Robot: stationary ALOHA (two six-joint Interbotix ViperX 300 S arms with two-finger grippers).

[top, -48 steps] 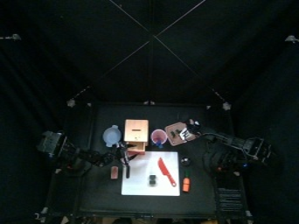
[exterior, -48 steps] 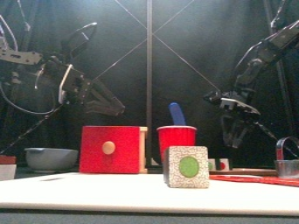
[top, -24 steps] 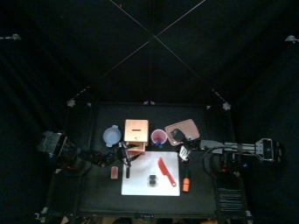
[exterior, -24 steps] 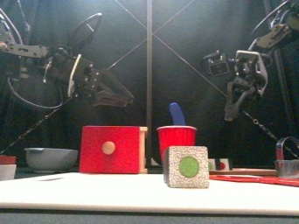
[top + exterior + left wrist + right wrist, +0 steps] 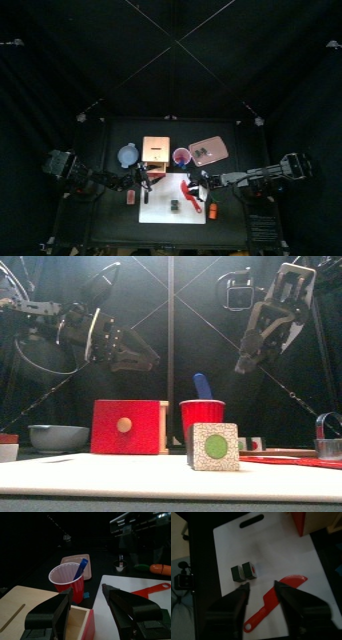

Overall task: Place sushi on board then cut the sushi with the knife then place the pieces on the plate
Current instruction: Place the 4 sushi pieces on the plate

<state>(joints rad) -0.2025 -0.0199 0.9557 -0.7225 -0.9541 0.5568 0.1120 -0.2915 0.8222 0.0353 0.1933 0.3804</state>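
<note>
The sushi roll (image 5: 173, 205) is already lying on the white cutting board (image 5: 181, 216) in the lower middle of the top view. The step in hand is therefore judged to be picking up the red knife (image 5: 264, 613), which is lying on the board just right of the roll. The right gripper (image 5: 261, 585) is hanging high in the upper right of the front view with its jaws spread wide, and its wrist view is showing the knife's handle between them. To do this well, it is likely needing to come straight down with the handle centred, then close on the handle rather than the blade, clear of the roll so as not to nudge it. A square, firm grip matters, since a tilted blade would cut badly. The left gripper (image 5: 85, 592) is hanging in the upper left of the front view, jaws open, near the wooden box. The pink tray (image 5: 209, 150) is sitting up and right of the board in the top view.
</note>
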